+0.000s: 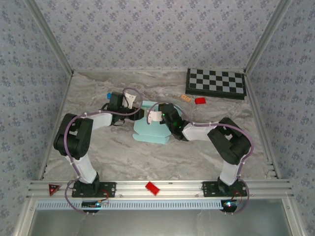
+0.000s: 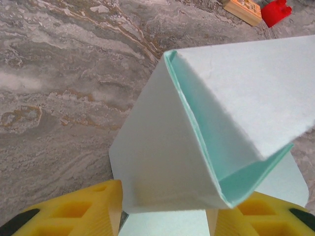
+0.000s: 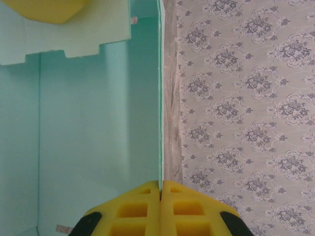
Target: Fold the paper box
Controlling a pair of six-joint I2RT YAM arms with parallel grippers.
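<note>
The paper box sits near the middle of the bench, a touch toward the far edge, pale mint card partly folded up. From overhead both arms are bent in over it: the left gripper at its far-left side, the right gripper at its far edge. In the far-right corner lies a chessboard, with a red block and a small wooden piece just in front of it, well apart from the box. Now the left wrist camera: a folded panel rises in a sharp crease, greener on the inside. Its lower edge drops between the two yellow fingers, which stand apart on either side; whether they pinch the card I cannot tell. Over to the right wrist camera: here the fingers are pressed flat together, and the thin edge of an upright side of the box runs straight into the seam between them, so they are clamped on the card. The mint inside lies to the left, a strip of bench and the patterned wallpaper to the right.
</note>
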